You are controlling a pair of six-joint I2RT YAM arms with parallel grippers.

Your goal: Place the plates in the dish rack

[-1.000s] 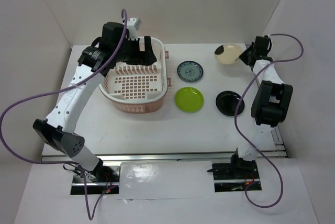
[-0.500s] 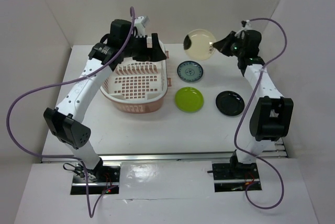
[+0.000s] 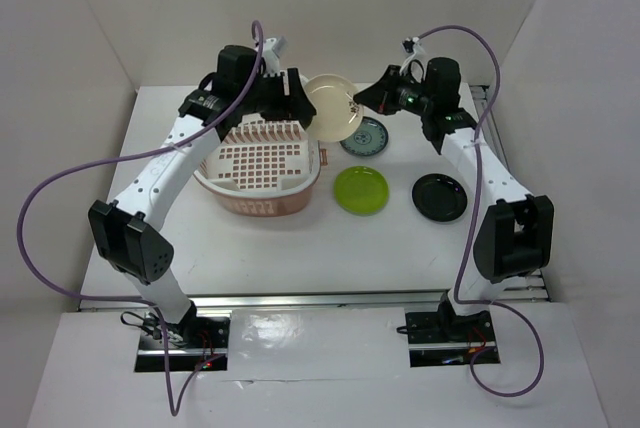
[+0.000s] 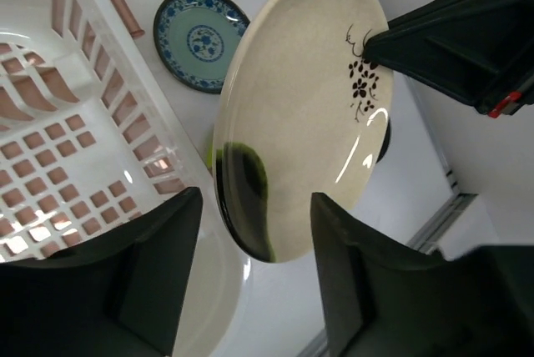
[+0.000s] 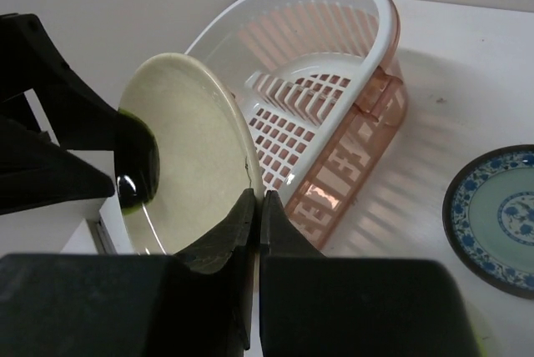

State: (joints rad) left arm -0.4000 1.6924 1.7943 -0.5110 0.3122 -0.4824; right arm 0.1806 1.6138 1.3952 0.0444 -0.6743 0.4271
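Right gripper (image 3: 358, 105), clamping cream plate (image 3: 330, 106), carried it from 2 o'clock between spread fingers of left gripper (image 4: 256, 232) beside rack (image 3: 262, 198): handover imminent.

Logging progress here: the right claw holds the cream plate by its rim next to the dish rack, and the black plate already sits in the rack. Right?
Not quite: the black plate lies on the table, per the top external view. The rest holds: the right claw grips the cream plate by its rim beside the dish rack.
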